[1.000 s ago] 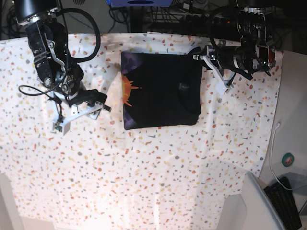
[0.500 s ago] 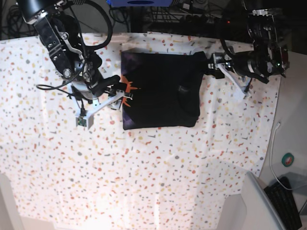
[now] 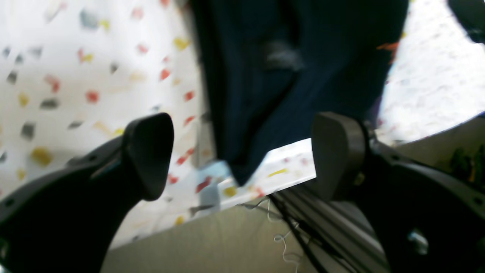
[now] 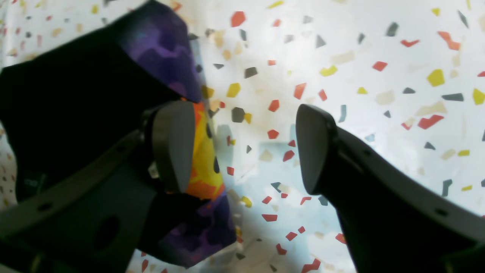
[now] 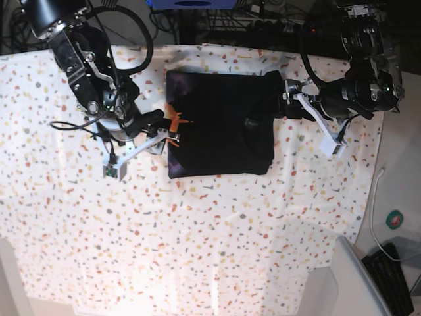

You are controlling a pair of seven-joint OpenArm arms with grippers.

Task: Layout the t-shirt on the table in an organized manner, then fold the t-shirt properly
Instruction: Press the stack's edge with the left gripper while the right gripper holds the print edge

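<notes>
Both end effectors stand with their fingers spread, holding nothing. Ahead of the left end effector [image 3: 242, 151] the folded black t-shirt [image 5: 220, 125] lies flat, its near corner between the two fingertips [image 3: 149, 151] but apart from them; a small grey label on it is too blurred to read. One finger of the right end effector [image 4: 242, 146] is over the shirt's purple-and-orange print [image 4: 201, 151], the other over bare cloth. Seen from the base camera, the shirt's printed edge faces the right end effector, its opposite edge the left one. Under both, the surface [image 5: 197, 230] carries white cloth flecked red, orange, yellow and grey; behind it run dark cables [image 5: 164, 20].
</notes>
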